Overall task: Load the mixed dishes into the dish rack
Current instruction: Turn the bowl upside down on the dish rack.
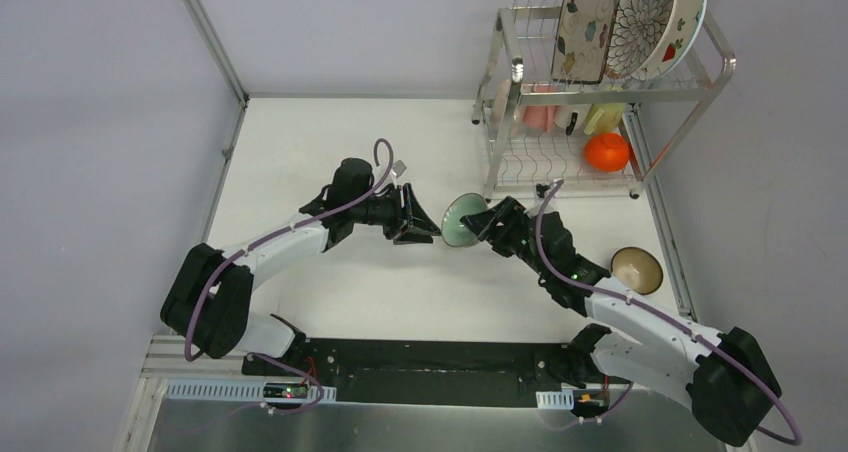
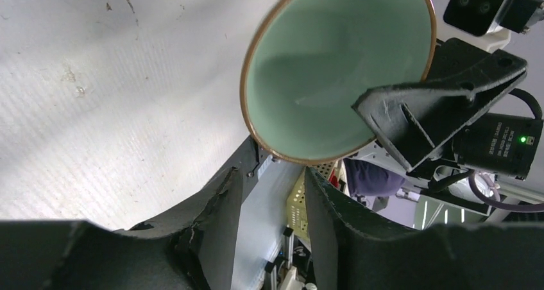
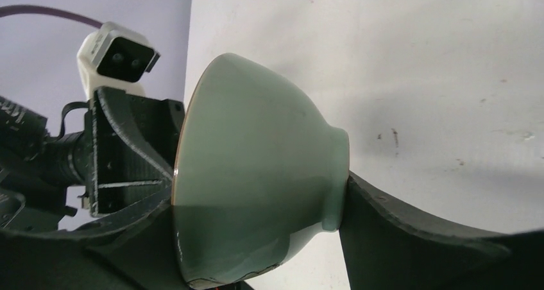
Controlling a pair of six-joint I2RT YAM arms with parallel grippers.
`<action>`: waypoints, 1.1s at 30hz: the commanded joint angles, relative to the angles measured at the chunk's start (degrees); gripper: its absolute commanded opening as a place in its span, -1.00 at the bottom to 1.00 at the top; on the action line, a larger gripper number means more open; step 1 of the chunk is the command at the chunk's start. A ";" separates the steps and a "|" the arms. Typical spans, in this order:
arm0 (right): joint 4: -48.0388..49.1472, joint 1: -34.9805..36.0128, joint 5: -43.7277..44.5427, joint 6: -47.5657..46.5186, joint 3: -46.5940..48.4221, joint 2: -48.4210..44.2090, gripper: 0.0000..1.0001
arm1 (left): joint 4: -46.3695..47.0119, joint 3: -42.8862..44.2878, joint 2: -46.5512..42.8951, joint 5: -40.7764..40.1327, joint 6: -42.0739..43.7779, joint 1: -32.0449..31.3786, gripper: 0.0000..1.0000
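Three plates (image 1: 585, 22), three bowls (image 1: 462, 220), three cups (image 1: 540, 118), one rack (image 1: 540, 160).

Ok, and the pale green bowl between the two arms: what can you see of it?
The pale green bowl looks like glazed ceramic, green inside and out, with a thin brown rim and a small foot ring. It is empty. It is tipped on its side above the white table, mouth toward the left arm. The right pincer clamps its wall, one finger inside. The left pincer is open just off the rim.
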 commanded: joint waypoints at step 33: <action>-20.06 -6.22 26.35 -20.04 7.06 -12.09 -0.50 | -55.21 21.80 -15.13 -44.37 56.69 0.63 0.98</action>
